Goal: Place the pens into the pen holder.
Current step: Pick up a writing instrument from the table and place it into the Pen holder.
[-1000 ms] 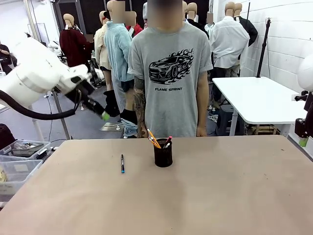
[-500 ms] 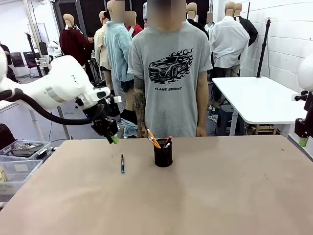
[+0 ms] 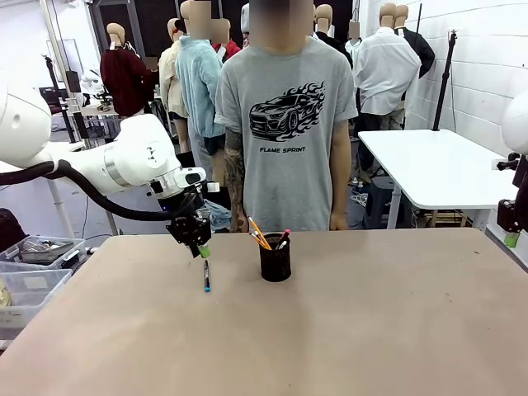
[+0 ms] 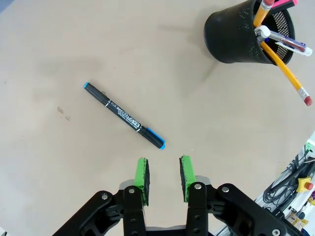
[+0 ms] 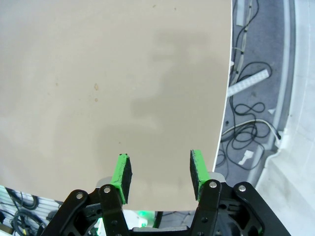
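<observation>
- Hovering over the table's [image 3: 371, 330] left half, toward the far edge: left gripper [image 3: 202, 250], poised just above the upper end of the loose pen [image 3: 206, 275]; no contact with it visible.
- Left gripper's jaws parted by a narrow gap, green pads [image 4: 142, 173] facing each other, nothing between them, per the left wrist view.
- Loose pen lying flat on the bare table, left of centre, dark barrel with blue at both ends [image 4: 124, 115], white print along the barrel; well apart from any edge and clear of the holder.
- Handling judgement: light, stiff, round and smooth, so likely to roll or skid if nudged from one side; best taken across the middle of the barrel with pads square to its length. Present gap looks wide enough for so slim a barrel.
- Pen holder [image 3: 275, 258], black mesh cup, standing upright near the middle of the far edge, right of the loose pen; already carrying an orange pencil [image 4: 280, 61], a white-and-clear pen [image 4: 284, 42] and a pink-ended one [image 4: 283, 4], all leaning. Light cup, probably easy to tip if struck at the rim.
- Right gripper [image 5: 160, 173] parked over the table's right edge, jaws spread and empty.
</observation>
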Controlling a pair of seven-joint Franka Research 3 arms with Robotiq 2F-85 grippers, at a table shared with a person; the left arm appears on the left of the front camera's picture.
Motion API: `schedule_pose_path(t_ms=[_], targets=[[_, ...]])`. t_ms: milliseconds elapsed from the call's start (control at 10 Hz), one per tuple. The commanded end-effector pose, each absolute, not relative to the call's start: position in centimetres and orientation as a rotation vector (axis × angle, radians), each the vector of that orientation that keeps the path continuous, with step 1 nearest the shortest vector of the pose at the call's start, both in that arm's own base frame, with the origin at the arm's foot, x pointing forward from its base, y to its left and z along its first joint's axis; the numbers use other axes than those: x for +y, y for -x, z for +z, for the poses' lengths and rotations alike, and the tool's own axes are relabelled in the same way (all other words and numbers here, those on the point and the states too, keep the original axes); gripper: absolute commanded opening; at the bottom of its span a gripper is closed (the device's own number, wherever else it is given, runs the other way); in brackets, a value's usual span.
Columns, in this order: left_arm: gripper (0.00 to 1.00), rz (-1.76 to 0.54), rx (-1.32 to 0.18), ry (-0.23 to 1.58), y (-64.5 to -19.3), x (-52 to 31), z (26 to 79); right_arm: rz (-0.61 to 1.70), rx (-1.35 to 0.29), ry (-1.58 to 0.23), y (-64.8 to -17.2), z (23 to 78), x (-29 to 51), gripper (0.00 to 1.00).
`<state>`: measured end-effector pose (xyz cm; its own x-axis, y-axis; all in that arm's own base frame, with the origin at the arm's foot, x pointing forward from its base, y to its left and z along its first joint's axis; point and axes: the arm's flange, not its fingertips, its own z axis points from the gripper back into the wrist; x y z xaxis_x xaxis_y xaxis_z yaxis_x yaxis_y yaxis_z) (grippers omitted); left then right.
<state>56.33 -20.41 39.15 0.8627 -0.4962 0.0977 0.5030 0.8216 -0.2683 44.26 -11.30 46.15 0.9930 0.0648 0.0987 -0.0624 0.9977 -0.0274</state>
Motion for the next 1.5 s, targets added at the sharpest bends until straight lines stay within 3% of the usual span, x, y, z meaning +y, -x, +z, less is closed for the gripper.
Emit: schedule_pose_path(t_ms=[0, 700, 1000, 1400], targets=[[0.36, -0.537, -0.021, 0.286, -56.3, -20.5, 39.0, 0.064, -0.1, 0.019, -44.3, 46.1, -11.3, 0.61], [0.36, -0.209, 0.049, 0.016, -59.3, -25.8, 33.1, 0.064, -0.1, 0.019, -44.3, 46.1, -11.3, 0.61], [0.36, -0.082, -0.006, -0.052, -59.5, -24.6, 32.9, 0.064, -0.1, 0.019, -44.3, 46.1, -11.3, 0.61], [0.36, -0.042, 0.017, -0.015, -60.0, -24.1, 31.8, 0.064, -0.1, 0.019, -44.3, 46.1, -11.3, 0.61]])
